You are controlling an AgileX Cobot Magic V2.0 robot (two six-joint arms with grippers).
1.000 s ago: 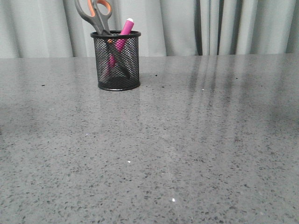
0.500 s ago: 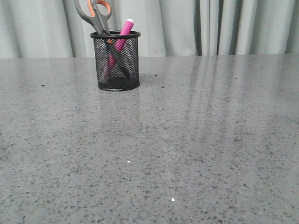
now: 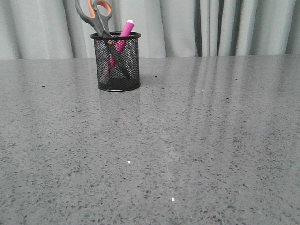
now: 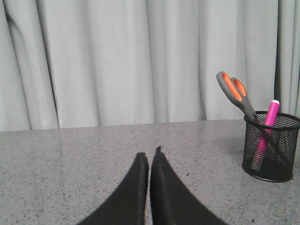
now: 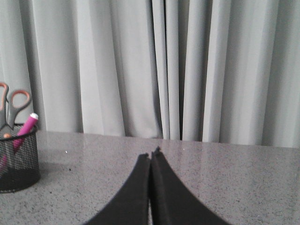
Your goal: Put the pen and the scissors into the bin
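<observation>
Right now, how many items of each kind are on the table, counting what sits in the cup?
Scissors: 1, standing in the cup
Pen: 1, standing in the cup
Mesh cup: 1
Total: 3

No words, labels, brand marks, numbers or signs can be read anywhere in the front or either wrist view.

Black mesh bin (image 3: 116,61), magenta pen (image 3: 125,29), grey-orange scissors (image 3: 95,14), speckled grey table (image 3: 187,140).
</observation>
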